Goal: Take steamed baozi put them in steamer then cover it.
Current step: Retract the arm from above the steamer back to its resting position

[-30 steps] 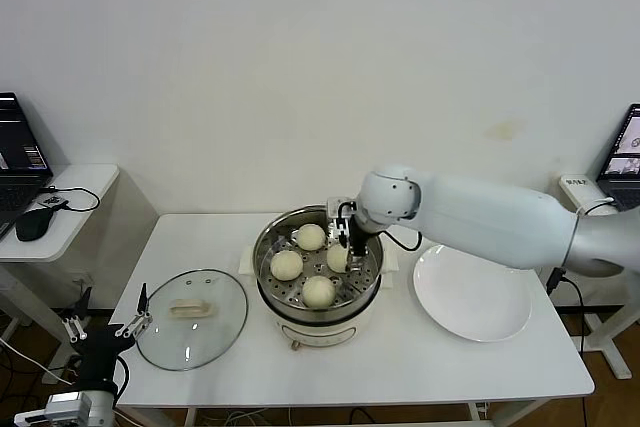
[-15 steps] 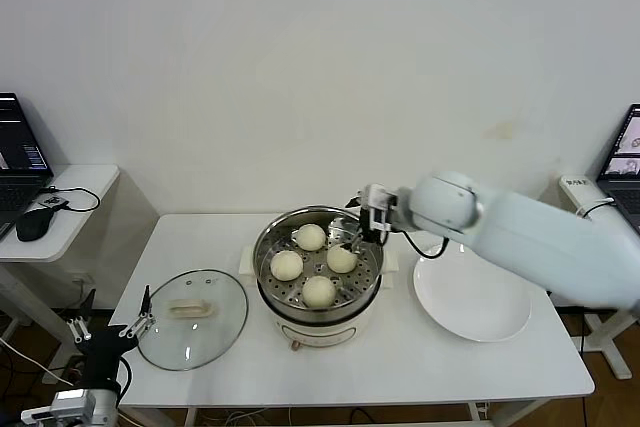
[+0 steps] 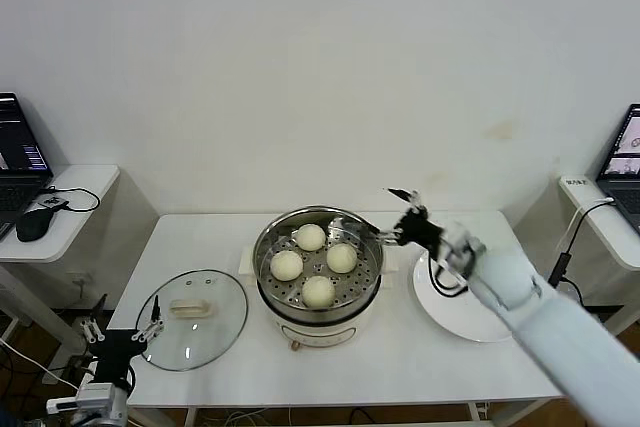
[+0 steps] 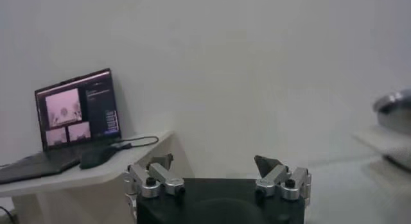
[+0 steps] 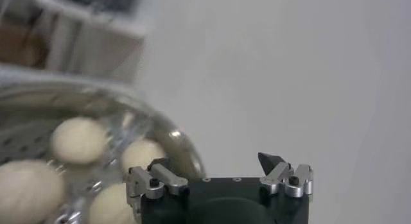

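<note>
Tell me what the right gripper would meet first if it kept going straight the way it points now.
Probably nothing on the table. The right gripper, open and empty, hangs beside the steamer's rim and points about level, to the left and back, past the steamed baozi, toward the white wall. Depth is unclear, so this is a guess.

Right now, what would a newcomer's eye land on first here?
The open steamer at the table's centre, with four baozi on its perforated tray. The right hand, open and empty, hangs by its right rim above a white plate. The glass cover lies flat to the steamer's left, the open left hand beside it.
</note>
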